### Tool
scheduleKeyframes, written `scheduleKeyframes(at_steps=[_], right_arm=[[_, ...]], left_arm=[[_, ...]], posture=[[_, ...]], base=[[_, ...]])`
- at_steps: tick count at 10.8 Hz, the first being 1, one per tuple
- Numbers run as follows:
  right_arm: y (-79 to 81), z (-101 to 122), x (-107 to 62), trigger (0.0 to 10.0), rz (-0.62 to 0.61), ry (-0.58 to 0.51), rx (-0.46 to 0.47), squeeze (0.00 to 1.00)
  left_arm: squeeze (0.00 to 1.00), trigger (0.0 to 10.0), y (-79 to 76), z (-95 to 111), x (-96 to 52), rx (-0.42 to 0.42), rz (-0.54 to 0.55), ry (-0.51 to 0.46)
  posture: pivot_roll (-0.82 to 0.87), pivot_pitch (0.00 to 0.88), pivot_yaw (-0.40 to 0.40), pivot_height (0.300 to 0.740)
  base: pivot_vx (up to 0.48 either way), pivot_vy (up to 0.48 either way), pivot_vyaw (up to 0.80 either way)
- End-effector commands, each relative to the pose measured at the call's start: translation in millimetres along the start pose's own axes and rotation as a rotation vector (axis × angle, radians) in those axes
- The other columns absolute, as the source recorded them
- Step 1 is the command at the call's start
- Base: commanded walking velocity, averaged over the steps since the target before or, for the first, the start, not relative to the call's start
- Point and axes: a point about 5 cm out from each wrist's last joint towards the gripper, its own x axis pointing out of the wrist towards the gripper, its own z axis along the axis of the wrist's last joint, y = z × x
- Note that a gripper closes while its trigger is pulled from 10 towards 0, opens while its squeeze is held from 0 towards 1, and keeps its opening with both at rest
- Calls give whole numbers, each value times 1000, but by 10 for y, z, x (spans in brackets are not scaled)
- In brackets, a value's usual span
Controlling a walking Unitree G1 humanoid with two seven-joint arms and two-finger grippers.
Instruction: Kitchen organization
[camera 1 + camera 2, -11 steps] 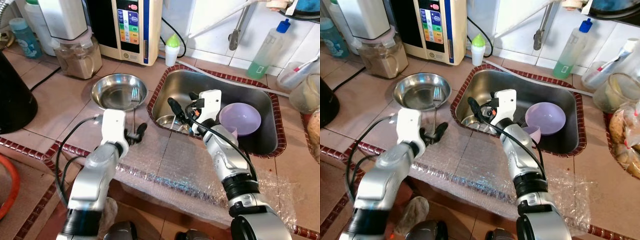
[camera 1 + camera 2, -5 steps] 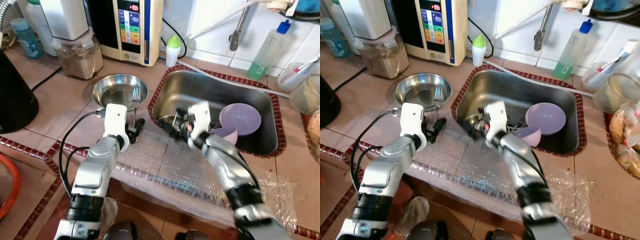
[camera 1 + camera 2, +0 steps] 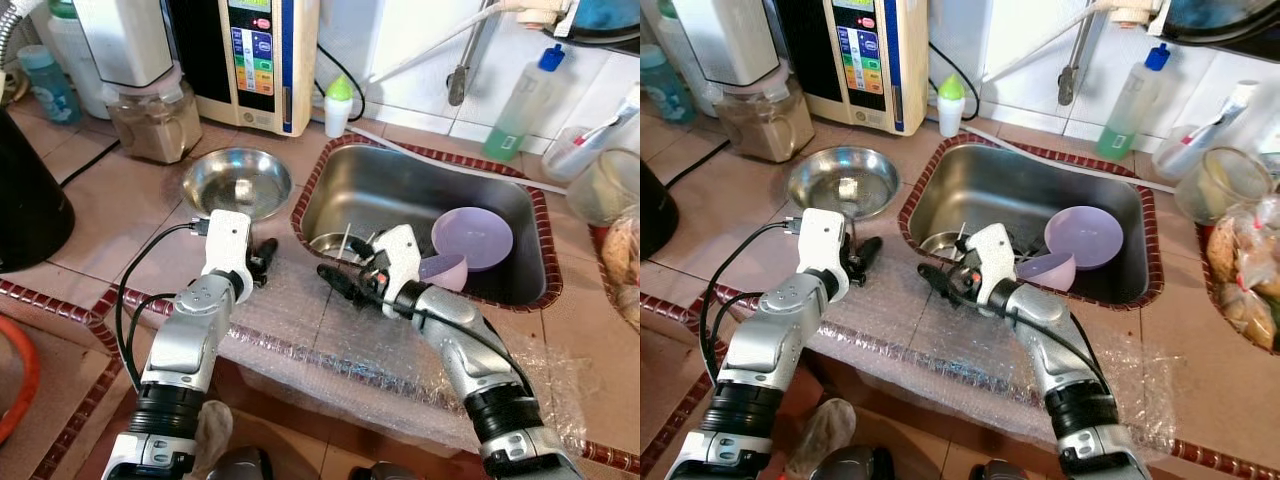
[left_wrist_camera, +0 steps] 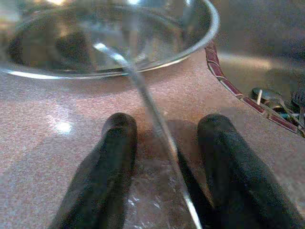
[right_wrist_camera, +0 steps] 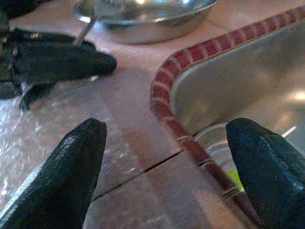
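Observation:
A steel bowl [image 3: 237, 183] stands on the tiled counter left of the sink [image 3: 400, 180]. My left gripper [image 3: 262, 257] lies low on the counter just in front of the bowl. In the left wrist view its fingers [image 4: 112, 162] are apart, and a thin metal utensil handle [image 4: 152, 119] runs between them up to the bowl's rim [image 4: 209, 28]. My right gripper [image 3: 337, 281] is open over the bubble wrap [image 3: 330, 340] at the sink's front left corner, with nothing between its fingers [image 5: 71, 157]. A purple bowl [image 3: 472, 237], a small purple cup [image 3: 445, 270] and a small steel dish [image 3: 330, 243] with cutlery lie in the sink.
A water machine [image 3: 255, 60], a jar of powder [image 3: 150, 115] and a green-capped bottle [image 3: 338, 100] stand at the back. A green soap bottle [image 3: 515, 105] and containers [image 3: 605, 185] are at the right. A black vessel [image 3: 25, 200] sits at the left edge.
My right gripper has come out of the sink and now hangs over the bubble wrap at its front edge. The left gripper has edged closer to the steel bowl.

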Motion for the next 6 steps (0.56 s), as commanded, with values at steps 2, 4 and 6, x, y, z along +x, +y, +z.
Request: scheduleKeyframes(at_steps=[2, 4, 6], right_arm=[[15, 48, 3, 10000, 9, -13, -5, 0], [23, 77, -11, 10000, 25, -24, -11, 0], [-1, 137, -29, 10000, 20, -65, -21, 0]], left_arm=[[0, 0, 22, -184, 4, -13, 4, 74], [0, 0, 21, -195, -7, -19, -17, 53], [0, 0, 38, -204, -14, -19, -25, 29]], posture=[[-49, 24, -25, 740], [-65, 6, -12, 740], [-74, 0, -7, 740]], base=[[0, 0, 0], [0, 0, 0], [0, 0, 0]])
